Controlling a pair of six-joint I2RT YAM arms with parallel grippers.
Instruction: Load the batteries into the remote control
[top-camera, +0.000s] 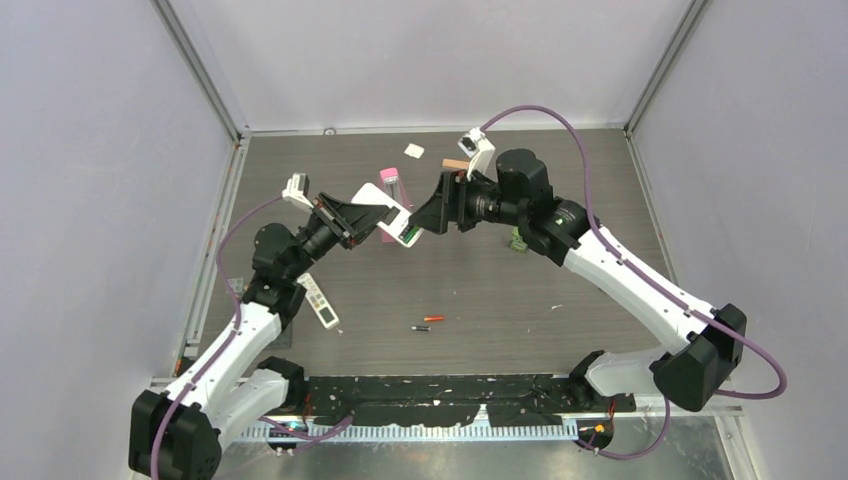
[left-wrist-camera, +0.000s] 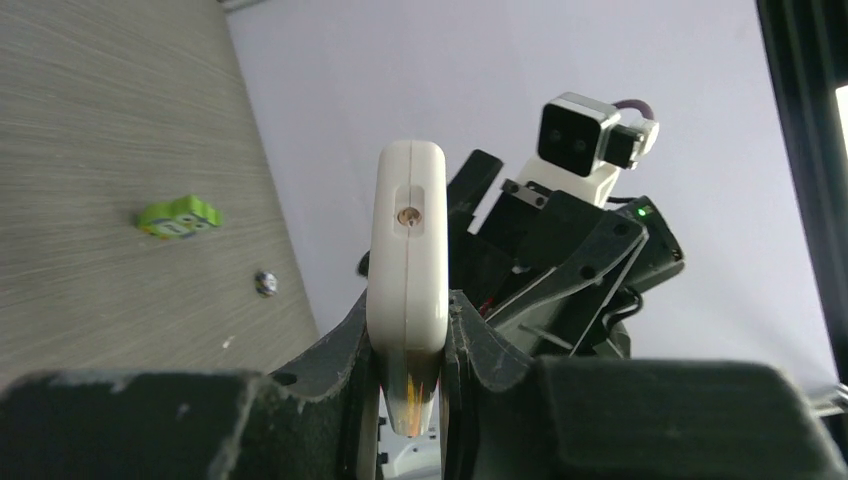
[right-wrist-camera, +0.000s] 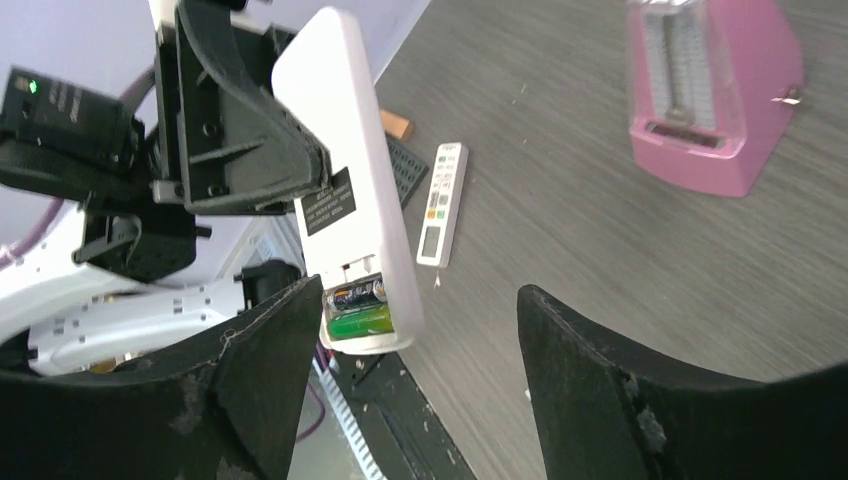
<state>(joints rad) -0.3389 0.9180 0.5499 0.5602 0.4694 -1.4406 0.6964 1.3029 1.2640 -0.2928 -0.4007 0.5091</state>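
The left gripper (left-wrist-camera: 410, 318) is clamped on a white remote (left-wrist-camera: 408, 250) above the table (top-camera: 560, 270), and the right gripper (right-wrist-camera: 418, 292) faces its open end with jaws wide apart; a pink box (top-camera: 389, 181), a second remote (top-camera: 320, 300) and a green toy (left-wrist-camera: 178, 216) lie around. The right wrist view shows two batteries (right-wrist-camera: 358, 305), dark and green, in the compartment (right-wrist-camera: 352, 290), while the overhead view shows two loose batteries (top-camera: 433, 319) on the table. The remote's black label (right-wrist-camera: 328, 200) is unreadable.

Bright, even light is cast from above; shadows are kept faint. The remote control (left-wrist-camera: 408, 260) is blurred near the lens.
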